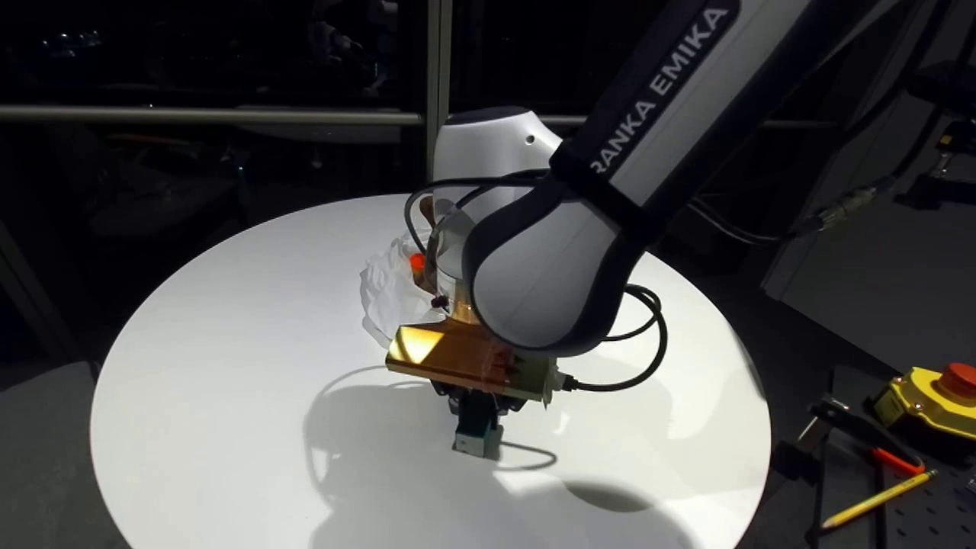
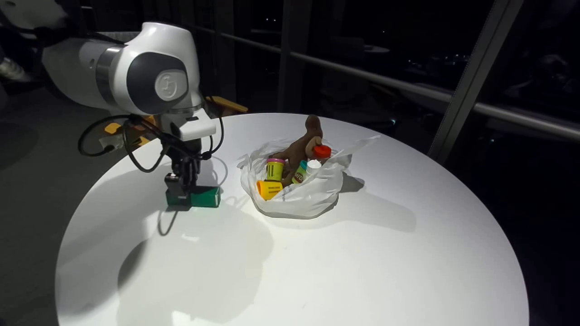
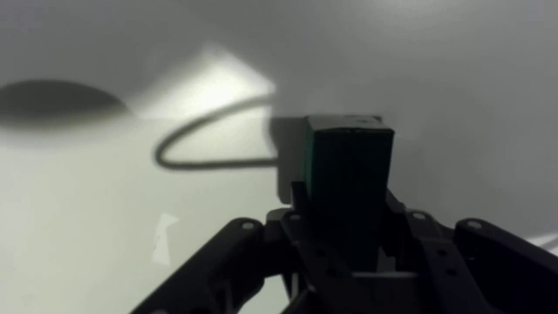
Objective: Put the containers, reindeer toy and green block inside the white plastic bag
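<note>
Containers (image 2: 274,170) and toy (image 2: 297,153) in bag (image 2: 312,203), block (image 2: 207,198) apart on table (image 2: 385,276).

In an exterior view, the jointed white-and-dark-grey robot arm (image 2: 120,72) extends from the upper left, bending at its white wrist (image 2: 188,125) so that the black two-fingered gripper (image 3: 344,198) points downward. Its slim black fingers (image 3: 301,203) stand parallel and parted, pressed to both sides of what they hold.

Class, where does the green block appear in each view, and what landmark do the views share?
In an exterior view: the block, below centre.
In an exterior view: the block, left of centre and of the bag.
Wrist view: the block, right of centre.
Shared landmark: the claw, at the block in all three.
</note>
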